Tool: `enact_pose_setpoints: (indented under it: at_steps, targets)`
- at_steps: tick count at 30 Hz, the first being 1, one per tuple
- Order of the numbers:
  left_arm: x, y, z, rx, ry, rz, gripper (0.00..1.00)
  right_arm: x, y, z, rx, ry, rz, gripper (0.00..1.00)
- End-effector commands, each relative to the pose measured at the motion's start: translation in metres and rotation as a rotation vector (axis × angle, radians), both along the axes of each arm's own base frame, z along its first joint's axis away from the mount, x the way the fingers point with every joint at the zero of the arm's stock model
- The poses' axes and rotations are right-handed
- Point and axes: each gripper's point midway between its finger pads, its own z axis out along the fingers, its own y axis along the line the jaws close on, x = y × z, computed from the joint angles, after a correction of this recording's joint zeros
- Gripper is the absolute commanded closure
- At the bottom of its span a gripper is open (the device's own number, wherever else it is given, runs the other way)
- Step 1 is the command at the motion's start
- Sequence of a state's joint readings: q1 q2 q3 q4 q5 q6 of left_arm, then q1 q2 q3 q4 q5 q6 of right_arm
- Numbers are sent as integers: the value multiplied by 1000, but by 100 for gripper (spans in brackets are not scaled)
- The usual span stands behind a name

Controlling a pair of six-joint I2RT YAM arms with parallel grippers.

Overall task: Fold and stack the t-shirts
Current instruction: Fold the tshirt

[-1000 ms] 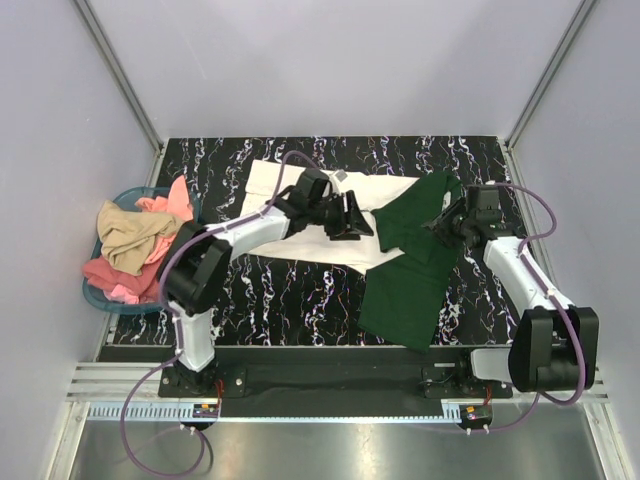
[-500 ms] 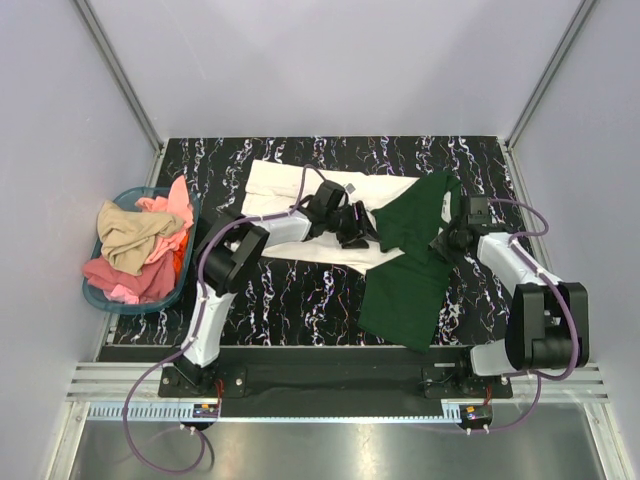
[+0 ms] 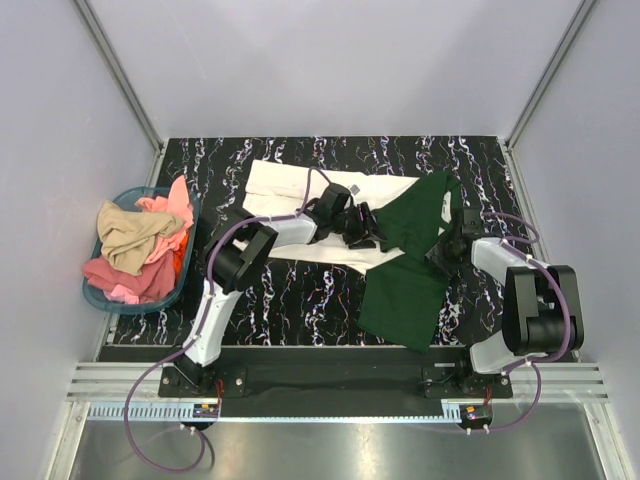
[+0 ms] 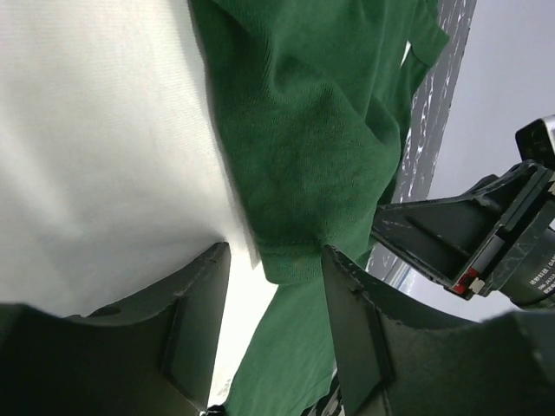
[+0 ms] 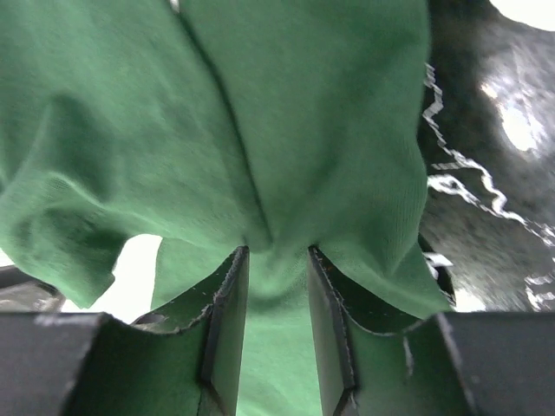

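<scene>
From above, the green shirt [image 3: 405, 295] lies rumpled on the right half of the table [image 3: 290, 300], running from near the far edge almost to the near one. The white shirt [image 3: 280, 185] is spread over the table's far middle, its right end tucked under the green one. The left gripper [image 3: 368, 232] sits low over the table's centre, where the two shirts meet. The right gripper [image 3: 447, 245] is down on the green shirt, toward the table's right edge. A basket [image 3: 105, 300] heaped with clothes [image 3: 130, 240] stands on the table at its left end.

In the left wrist view, the fingers [image 4: 195, 321] are spread apart. A hemmed corner of the green shirt [image 4: 303, 130] lies in the gap over the white shirt [image 4: 95, 147], and a strip of table [image 4: 438, 78] shows beyond.

In the right wrist view, the fingers [image 5: 227, 321] stand close together over the green shirt [image 5: 286, 130], with a gap between them. Bare table [image 5: 494, 173] shows beside it.
</scene>
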State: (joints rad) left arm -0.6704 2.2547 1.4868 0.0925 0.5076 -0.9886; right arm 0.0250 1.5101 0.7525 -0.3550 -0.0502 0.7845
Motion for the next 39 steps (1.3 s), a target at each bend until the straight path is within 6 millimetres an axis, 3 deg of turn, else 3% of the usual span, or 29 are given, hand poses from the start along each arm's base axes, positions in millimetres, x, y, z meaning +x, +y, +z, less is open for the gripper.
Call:
enact_pose_setpoints:
  at_steps: [1,9,15,21,27,34,39]
  targets:
    - [11,-15,20,-59,-66,12,49,13,-3,-5,-10,-40,-14,60]
    - [12,-19,25,-95,-73,3,53,17,-4,8,-5,-77,-23,62]
    - [12,-23,29,-129,-64,4,69,12,-2,21,8,-67,-30,57]
    - [12,-24,33,-139,-69,-2,87,21,-1,36,14,-105,-22,55]
    - [11,-25,37,-145,-72,-14,100,28,-2,31,1,-91,-6,56]
    - [12,-26,42,-156,-78,-15,100,16,-2,-6,-4,-29,11,56]
    - [12,-26,45,-155,-83,-19,100,10,-2,-3,-6,-42,-4,55]
